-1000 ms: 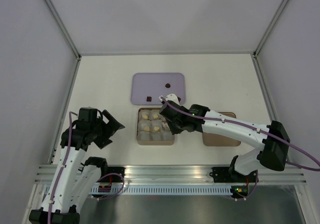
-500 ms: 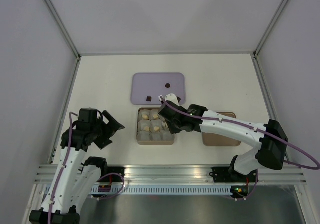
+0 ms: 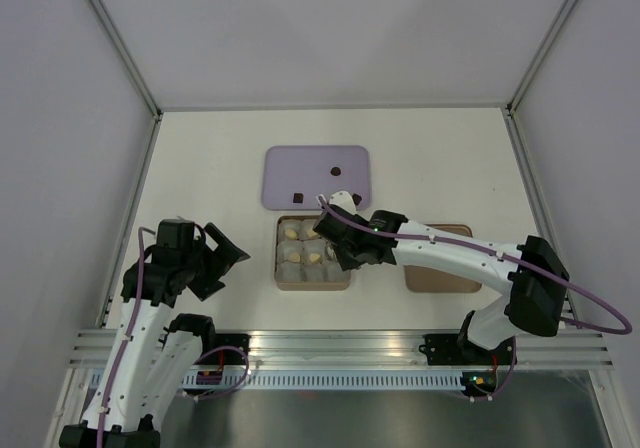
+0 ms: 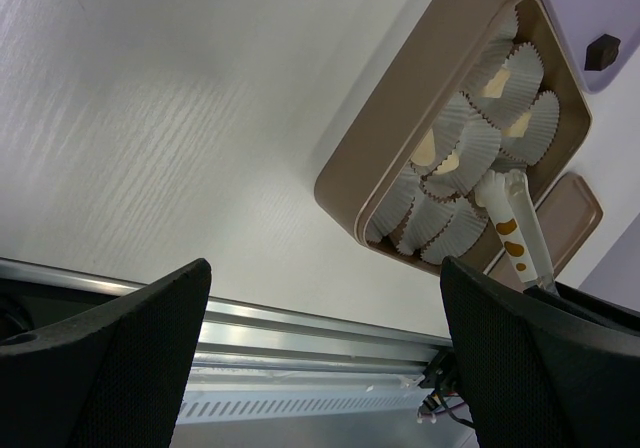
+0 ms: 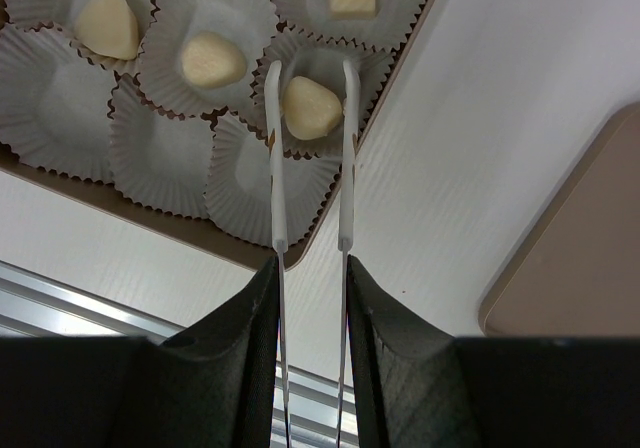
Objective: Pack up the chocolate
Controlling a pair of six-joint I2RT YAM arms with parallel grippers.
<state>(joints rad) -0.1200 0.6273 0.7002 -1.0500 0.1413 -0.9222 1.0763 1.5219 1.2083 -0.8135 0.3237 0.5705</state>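
Right wrist view: the right tool point(image 5: 312, 268) clamps tongs point(image 5: 345, 168) bracketing a cream chocolate point(image 5: 312, 108), centre frame. Release gently, then lift straight.

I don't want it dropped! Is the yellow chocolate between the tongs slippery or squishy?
Probably slippery: the chocolate looks smooth and rounded, and the tongs flank it with only thin tips. It is likely light, being tiny inside its paper cup. The cup looks thin and crinkly, so a nudge might crumple it.
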